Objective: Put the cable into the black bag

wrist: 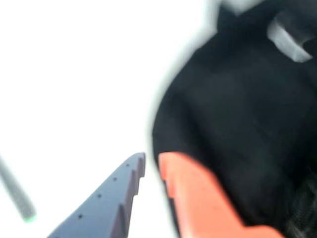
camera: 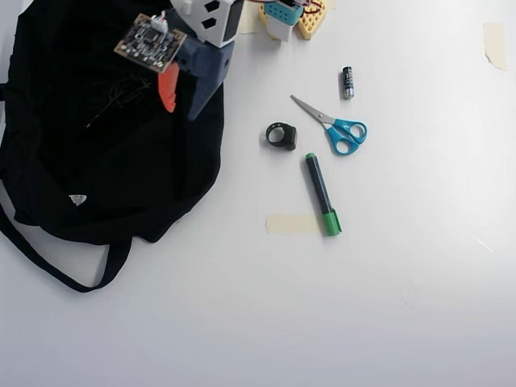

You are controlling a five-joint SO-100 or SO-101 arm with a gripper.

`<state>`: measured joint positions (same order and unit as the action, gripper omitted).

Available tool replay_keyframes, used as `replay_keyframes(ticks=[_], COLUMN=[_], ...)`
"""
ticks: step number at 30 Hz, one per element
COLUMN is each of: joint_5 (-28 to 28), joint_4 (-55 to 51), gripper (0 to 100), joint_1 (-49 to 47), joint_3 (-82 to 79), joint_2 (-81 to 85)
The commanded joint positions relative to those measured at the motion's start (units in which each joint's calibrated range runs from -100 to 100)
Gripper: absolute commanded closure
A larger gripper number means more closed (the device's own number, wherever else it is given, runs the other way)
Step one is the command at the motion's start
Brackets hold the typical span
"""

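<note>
gripper (wrist: 151, 166) slightly open, narrow gap between grey and orange fingers, nothing held, hovering at the black bag's (camera: 105, 185) right edge. cable (camera: 117, 98) lies in a loose tangle on the bag, seen clearly only in overhead view. white table (camera: 322, 306) also has ring strap (camera: 281, 135), scissors (camera: 334, 127), green marker (camera: 322, 193), battery (camera: 347, 82), tape piece (camera: 292, 224); wrist view blurry
</note>
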<state>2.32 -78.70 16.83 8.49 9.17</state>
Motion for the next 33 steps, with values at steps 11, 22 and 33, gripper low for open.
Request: replay_keyframes(ticks=[11,22,33], joint_5=[-1.7,-1.6,-1.7], joint_4=[1.4,6.8,13.5], gripper=[98,98,98], joint_1=[-11.2,-14.7,-19.1], joint_3=[-28.8,-44.6,-74.3], joint_2=[24.3,37.5,67.5])
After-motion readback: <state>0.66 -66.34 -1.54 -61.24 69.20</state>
